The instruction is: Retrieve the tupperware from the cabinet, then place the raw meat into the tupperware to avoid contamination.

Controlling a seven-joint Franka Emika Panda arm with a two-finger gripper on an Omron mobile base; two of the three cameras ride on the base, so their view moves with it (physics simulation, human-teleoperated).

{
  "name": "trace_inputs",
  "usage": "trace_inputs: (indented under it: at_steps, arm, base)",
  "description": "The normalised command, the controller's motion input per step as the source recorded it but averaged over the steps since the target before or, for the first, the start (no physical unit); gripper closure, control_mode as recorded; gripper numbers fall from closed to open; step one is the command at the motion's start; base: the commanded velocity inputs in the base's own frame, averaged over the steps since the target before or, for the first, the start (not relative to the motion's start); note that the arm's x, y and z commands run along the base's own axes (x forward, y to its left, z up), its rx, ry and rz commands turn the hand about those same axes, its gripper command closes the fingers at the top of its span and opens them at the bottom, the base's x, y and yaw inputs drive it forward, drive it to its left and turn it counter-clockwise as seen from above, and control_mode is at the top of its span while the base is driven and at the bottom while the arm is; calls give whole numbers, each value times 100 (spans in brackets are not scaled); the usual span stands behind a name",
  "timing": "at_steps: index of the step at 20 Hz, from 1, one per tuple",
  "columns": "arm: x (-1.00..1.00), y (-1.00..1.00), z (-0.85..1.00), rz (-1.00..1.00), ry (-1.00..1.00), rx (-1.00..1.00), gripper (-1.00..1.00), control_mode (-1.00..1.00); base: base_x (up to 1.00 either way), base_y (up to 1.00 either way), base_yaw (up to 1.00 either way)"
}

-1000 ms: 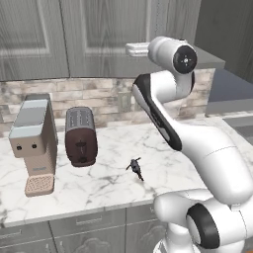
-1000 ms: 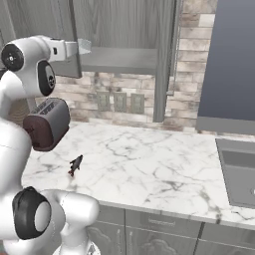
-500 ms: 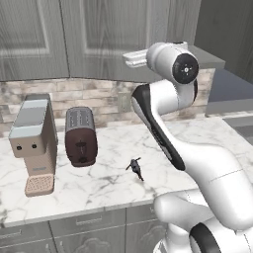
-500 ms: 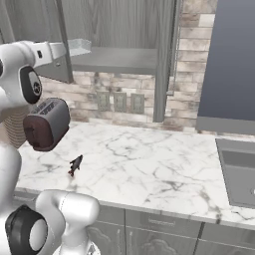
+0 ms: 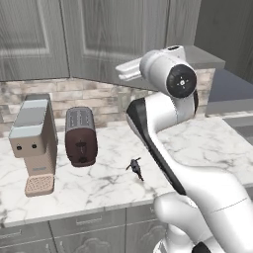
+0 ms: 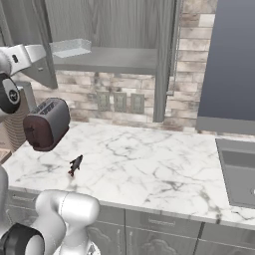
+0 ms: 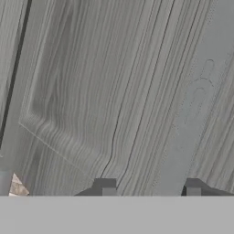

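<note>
White marble counter [image 6: 149, 164] runs under a grey wood-grain cabinet [image 5: 113, 39] and a brick backsplash [image 6: 194, 104]. Seen from the right base view, the cabinet's right door [image 6: 167, 60] stands swung out edge-on, baring the flat grey shelf [image 6: 109, 60] inside, and a clear tupperware [image 6: 70, 48] sits on the left part of that shelf. On the counter, a dark maroon toaster [image 5: 80, 137] stands just beside a beige coffee machine [image 5: 33, 141], which is to its left in the left base view. A small dark piece that may be the raw meat [image 5: 136, 168] lies on the marble in front of the toaster and a little to its right; it is too small to tell for sure. A sink [image 6: 239, 172] is set into the counter at the far right. The arm is raised high, its hand reaching toward the cabinet, and in the hand view the gripper [image 7: 151, 188] faces a wood-grain door panel close up. Its two dark fingertips [image 7: 106, 186] stand apart with nothing between them.
</note>
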Motion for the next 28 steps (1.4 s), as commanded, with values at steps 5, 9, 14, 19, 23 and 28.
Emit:
trace_inputs:
  at_steps: [5, 9, 14, 19, 23, 28]
  arm:
    - [-20, 60, -6, -1, 0, -12, -100, -100]
    - [0, 13, 0, -1, 0, -2, -100, -100]
    - [-27, 13, 0, 0, -1, 0, -100, -100]
    - [-52, 34, 0, 0, -3, -1, -100, -100]
    - [-52, 38, 0, -2, 0, -3, -100, -100]
    - [-45, 8, -5, -9, -1, 0, -100, -100]
  base:
    - [0, 0, 0]
    - [0, 0, 0]
    - [0, 0, 0]
    - [0, 0, 0]
    - [0, 0, 0]
    - [0, 0, 0]
